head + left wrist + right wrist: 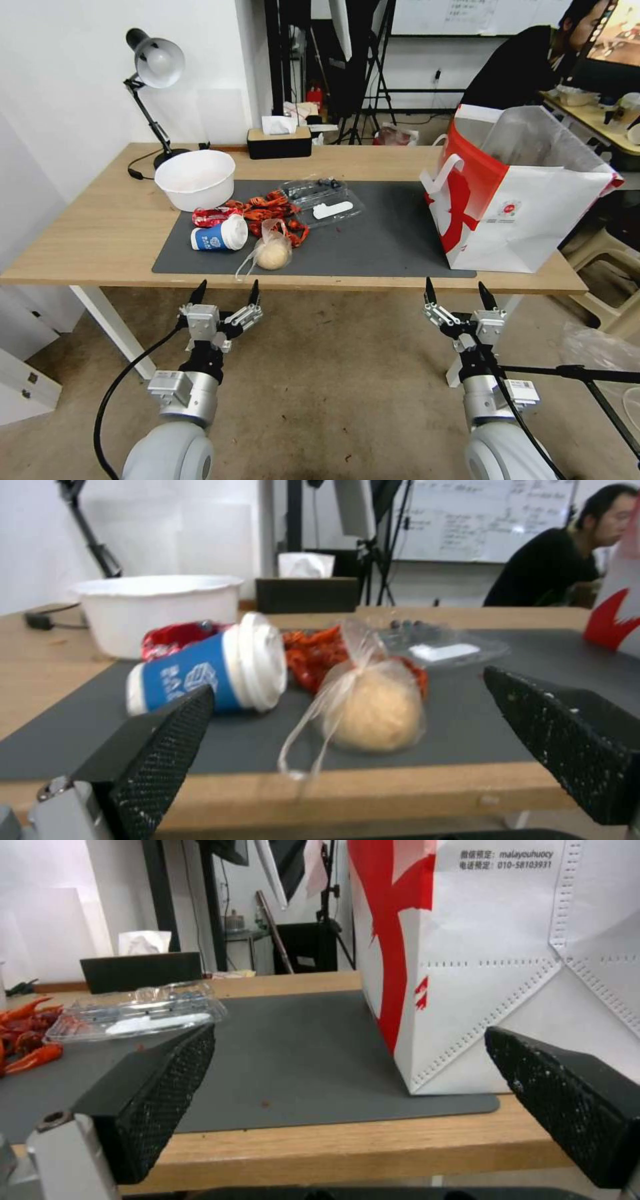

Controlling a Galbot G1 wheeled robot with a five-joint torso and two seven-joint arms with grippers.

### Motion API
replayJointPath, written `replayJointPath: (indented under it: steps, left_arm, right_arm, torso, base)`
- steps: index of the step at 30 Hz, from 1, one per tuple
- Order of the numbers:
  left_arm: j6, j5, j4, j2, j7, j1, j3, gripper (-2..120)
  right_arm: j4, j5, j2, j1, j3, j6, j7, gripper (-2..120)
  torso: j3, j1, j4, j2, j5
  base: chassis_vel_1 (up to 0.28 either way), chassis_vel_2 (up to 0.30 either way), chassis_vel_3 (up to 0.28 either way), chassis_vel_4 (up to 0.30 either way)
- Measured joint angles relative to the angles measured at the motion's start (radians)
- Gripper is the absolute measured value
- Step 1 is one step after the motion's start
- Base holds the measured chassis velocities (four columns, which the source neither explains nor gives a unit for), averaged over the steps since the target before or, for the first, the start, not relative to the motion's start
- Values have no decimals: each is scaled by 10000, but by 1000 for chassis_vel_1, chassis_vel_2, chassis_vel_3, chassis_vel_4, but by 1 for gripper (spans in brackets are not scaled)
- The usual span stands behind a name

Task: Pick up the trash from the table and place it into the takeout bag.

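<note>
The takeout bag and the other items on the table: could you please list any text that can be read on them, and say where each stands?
"malayouhuocy" on the takeout bag, top line, after small Chinese characters too small to read.
"010-58103931" on the same bag, second line, after more small characters.
Print under the bag's small red logo: too small to read.
Blue-white paper cup: white marks, blurred, unreadable.
Whiteboard behind: handwriting unreadable.

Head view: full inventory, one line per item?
takeout bag: 1, white and red, right end of the mat
bowl: 1, white, mat's far left corner
paper cup: 1, blue-white, lying on the mat
bagged bun: 1, beige, near mat edge
red litter: a pile, behind the cup
clear tray: 1, mid mat
tissue box: 1, black, far table edge
lamp: 1, black, far left
left claw: open, before the table
right claw: open, before the table
</note>
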Motion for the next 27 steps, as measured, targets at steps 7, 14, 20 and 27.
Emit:
replayJointPath:
  steps: [7, 14, 20, 27]
  left_arm:
    - [98, -685, 237, 602, 205, -663, 81, 100]
    - [826, -2092, 592, 1389, 231, -1582, 494, 100]
    - [1408, -3406, 1195, 2029, 36, -2556, 963, 100]
    - [2107, -3965, 1638, 2442, -460, -3305, 1263, 100]
  right_arm:
    - [-42, -40, -51, 137, -167, -63, 35, 100]
    - [-43, -167, 43, 139, -202, -93, 61, 100]
    - [-43, -328, 169, 130, -208, -135, 106, 100]
    - [-27, -401, 251, 65, -141, -161, 125, 100]
  torso:
    - [0, 0, 2, 0, 0]
    - [1, 0, 0, 0, 0]
    - [0, 0, 0, -1, 0]
    - [0, 0, 1, -1, -1]
  base:
    - [0, 0, 0, 0]
    - [0, 0, 0, 0]
    - [0, 0, 0, 0]
    - [0, 0, 0, 0]
